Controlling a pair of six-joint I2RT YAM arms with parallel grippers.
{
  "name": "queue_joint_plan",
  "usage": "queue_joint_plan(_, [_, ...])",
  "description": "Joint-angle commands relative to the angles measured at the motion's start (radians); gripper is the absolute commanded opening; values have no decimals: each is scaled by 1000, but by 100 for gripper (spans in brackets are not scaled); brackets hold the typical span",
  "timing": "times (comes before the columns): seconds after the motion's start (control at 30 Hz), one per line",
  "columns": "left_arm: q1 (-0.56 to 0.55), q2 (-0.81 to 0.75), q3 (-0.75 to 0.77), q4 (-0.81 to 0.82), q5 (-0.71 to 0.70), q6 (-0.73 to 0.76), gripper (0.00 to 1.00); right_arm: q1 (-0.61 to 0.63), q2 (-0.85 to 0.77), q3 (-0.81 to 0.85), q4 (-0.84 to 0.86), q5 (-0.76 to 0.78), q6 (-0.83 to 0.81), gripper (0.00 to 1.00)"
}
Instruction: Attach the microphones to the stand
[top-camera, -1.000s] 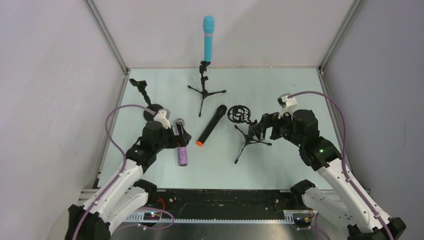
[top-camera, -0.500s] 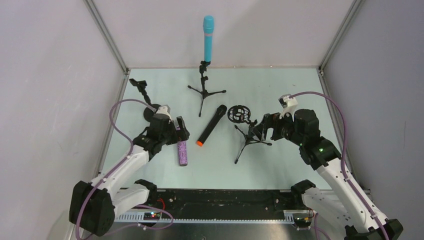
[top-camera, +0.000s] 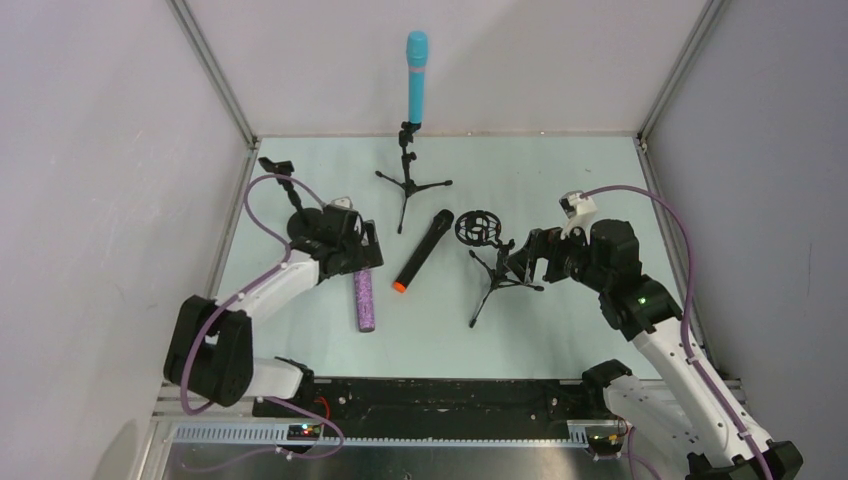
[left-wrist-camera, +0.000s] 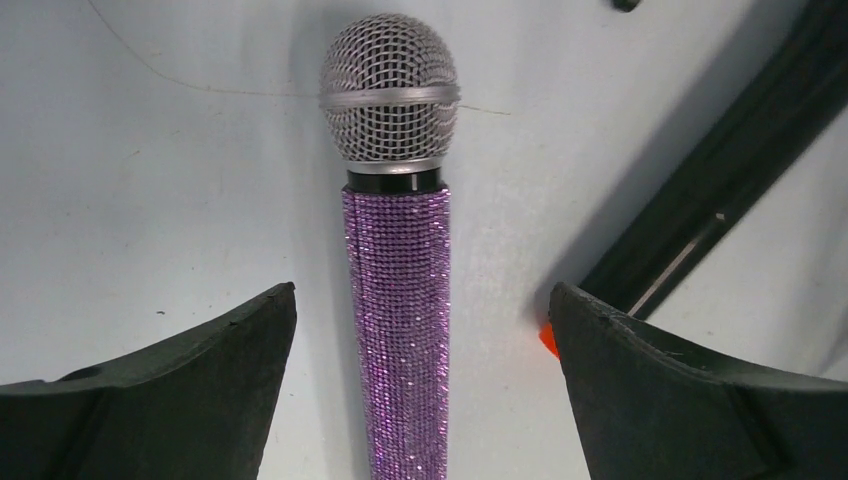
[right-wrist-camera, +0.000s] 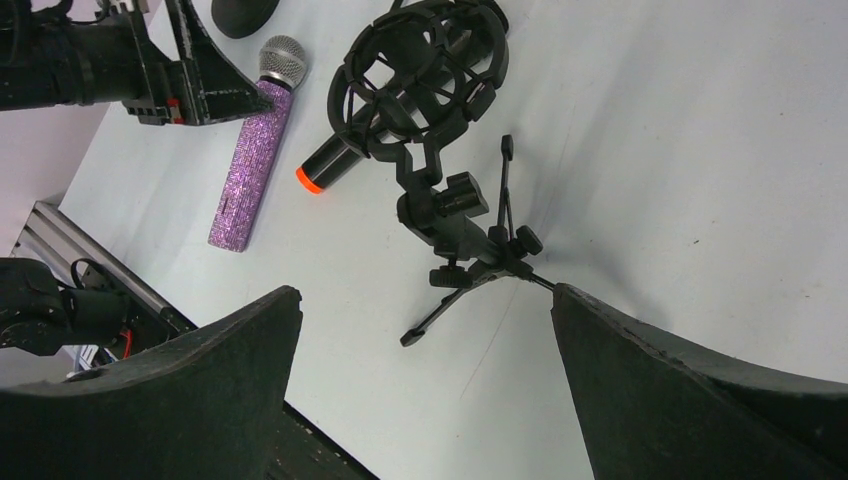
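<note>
1. Only the top view shows the blue mic (top-camera: 416, 75), upright in the tripod stand (top-camera: 408, 170) at the back. The black mic (top-camera: 422, 250) and purple mic (top-camera: 363, 302) lie flat on the table (top-camera: 570, 180).
2. The left wrist view shows the purple mic's silver mesh head, black collar and glitter body. In the top view the left gripper (left-wrist-camera: 418, 310) hides the head.
3. Left gripper is spread wide, fingers either side of the purple mic, not touching.
4. Right gripper (right-wrist-camera: 425, 300) is spread, holding nothing, near the shock-mount stand (right-wrist-camera: 430, 80). Its view shows the black mic's orange end by the mount.

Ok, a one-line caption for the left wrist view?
Open left gripper flanks the purple glitter microphone lying on the table.
</note>
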Motion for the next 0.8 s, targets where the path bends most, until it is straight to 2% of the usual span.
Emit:
queue_joint_plan(0.0, [5, 62, 47, -37, -70, 14, 100, -8, -16, -4, 20, -20, 9, 99])
queue_joint_plan(0.17, [5, 123, 62, -42, -86, 7, 97, -13, -24, -14, 34, -31, 18, 99])
queue_joint_plan(0.33, [4, 184, 86, -41, -85, 10, 87, -16, -24, -16, 35, -36, 18, 100])
queue_joint_plan(0.67, [5, 283, 149, -41, -108, 29, 83, -25, -51, -19, 41, -27, 28, 99])
queue_joint_plan(0.77, [4, 314, 165, -46, -103, 36, 75, -28, -57, -19, 40, -30, 28, 99])
